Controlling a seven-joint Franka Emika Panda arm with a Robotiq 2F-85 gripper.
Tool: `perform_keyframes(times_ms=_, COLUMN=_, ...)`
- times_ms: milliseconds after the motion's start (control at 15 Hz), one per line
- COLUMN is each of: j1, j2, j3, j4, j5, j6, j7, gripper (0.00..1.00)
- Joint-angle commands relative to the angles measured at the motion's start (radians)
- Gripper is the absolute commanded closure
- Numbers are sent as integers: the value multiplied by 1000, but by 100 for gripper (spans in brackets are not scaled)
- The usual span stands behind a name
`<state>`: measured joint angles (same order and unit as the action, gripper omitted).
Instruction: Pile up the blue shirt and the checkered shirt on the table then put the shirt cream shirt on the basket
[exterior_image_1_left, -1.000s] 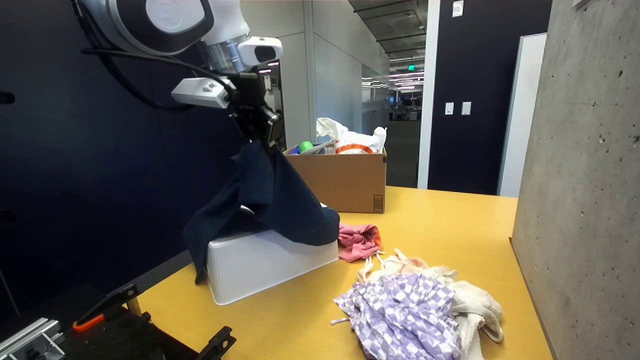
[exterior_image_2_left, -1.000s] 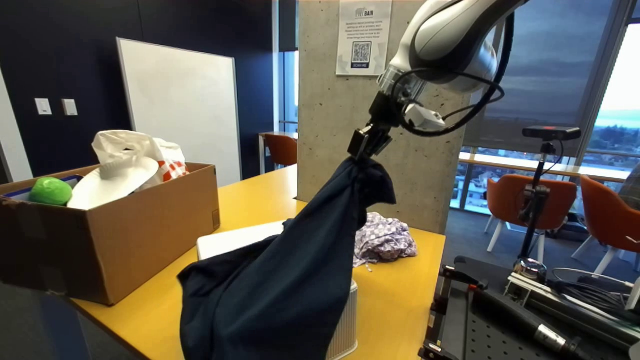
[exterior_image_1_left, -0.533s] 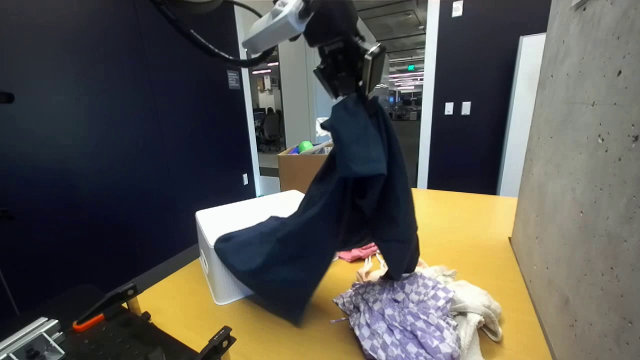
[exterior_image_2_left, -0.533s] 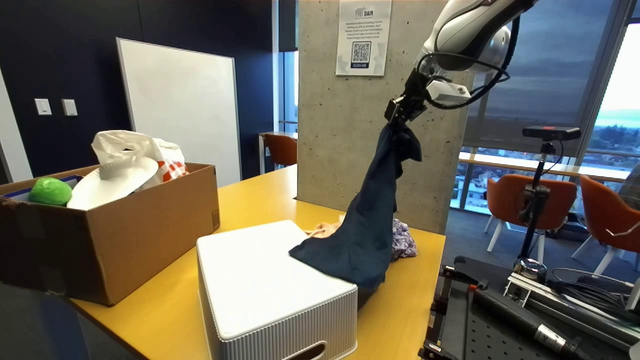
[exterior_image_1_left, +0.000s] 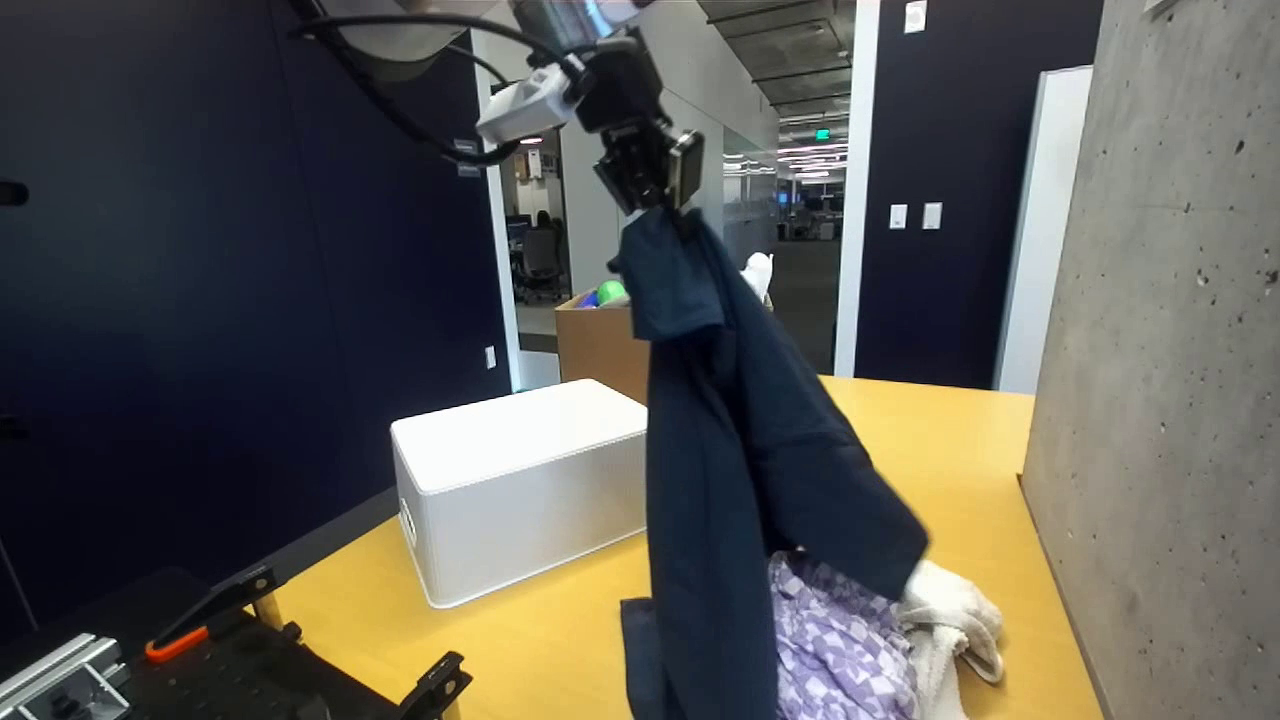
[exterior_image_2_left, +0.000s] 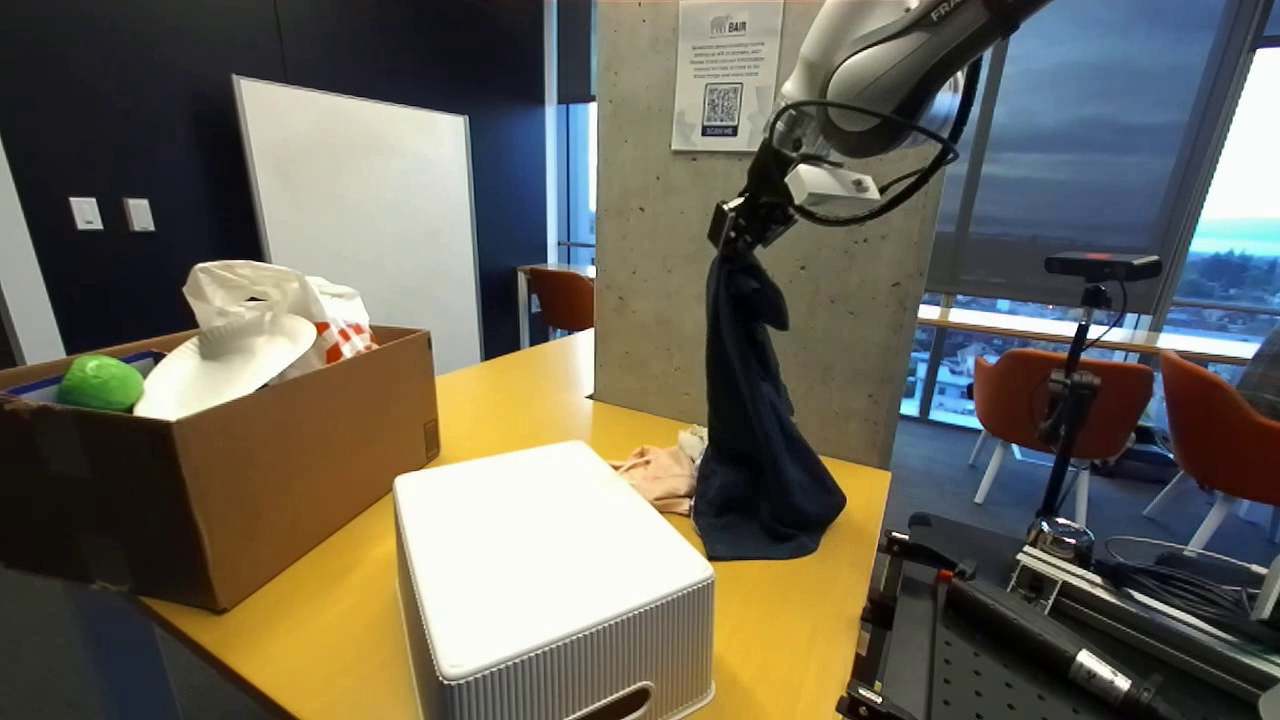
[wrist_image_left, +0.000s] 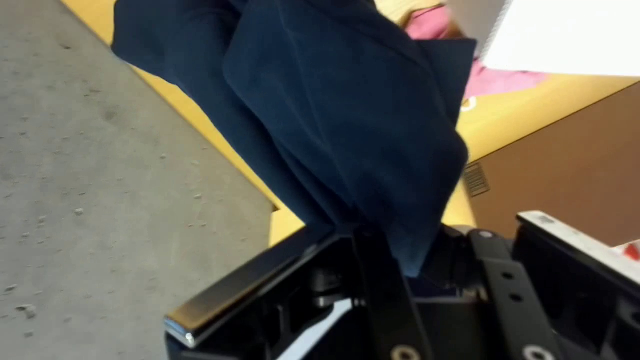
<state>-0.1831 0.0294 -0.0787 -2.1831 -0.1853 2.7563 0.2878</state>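
The gripper (exterior_image_2_left: 735, 243) has its jaws drawn in on the upper end of the blue shirt (exterior_image_2_left: 760, 440), which hangs from it in long folds in both exterior views. The wrist view gives the pinch from close by, the fabric running in between the fingers, and it alone shows a pink cloth (wrist_image_left: 502, 82) next to a white corner of the basket (exterior_image_2_left: 545, 560). In an exterior view the checkered shirt (exterior_image_1_left: 840, 660) lies on the table (exterior_image_1_left: 930, 440), partly behind those folds; whether the blue fabric touches it I cannot tell. The cream shirt (exterior_image_1_left: 950, 610) lies against it on the side toward the concrete pillar (exterior_image_1_left: 1150, 360). In an exterior view a peach cloth (exterior_image_2_left: 660, 478) shows between the basket and the blue shirt; there too the basket's flat white face is up, its ribbed wall and handle slot in sight. Seen from there, the blue hem sits just inside the table's edge, near a black mounting plate (exterior_image_2_left: 975, 665). A yellow lane parts the basket from a cardboard box (exterior_image_2_left: 320, 470) at another edge, more tabletop shows between basket and shirts, and a narrow strip runs between the cream shirt and the pillar.
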Motion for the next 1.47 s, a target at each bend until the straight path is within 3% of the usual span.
perform_keyframes(times_ms=0, j1=123, j2=-23, j3=74, j4=-34, j5=129, j6=-17, j7=-42, gripper=97)
perform_keyframes(times_ms=333, j1=283, j2=-104, j3=203, j4=-32, j5=300, j6=-9, j7=-133, gripper=97)
perform_keyframes(times_ms=600, j1=350, j2=-89, j3=218, j4=48, j5=427, j6=11, j7=-296, gripper=97)
perform_keyframes(times_ms=867, j1=319, j2=64, j3=161, j4=127, j5=590, j6=40, j7=-526, gripper=97)
perform_keyframes(times_ms=1067, j1=261, j2=196, j3=135, j4=183, j5=627, j6=17, j7=-601, gripper=97)
perform_keyframes(times_ms=1267, j1=211, j2=337, j3=131, j4=261, j5=615, j6=-6, j7=-620, gripper=97)
perform_keyframes(times_ms=1333, j1=170, j2=366, j3=169, j4=271, j5=568, j6=-12, j7=-583, gripper=97)
perform_keyframes(times_ms=1400, j1=175, j2=384, j3=168, j4=267, j5=532, j6=-23, j7=-557, gripper=97)
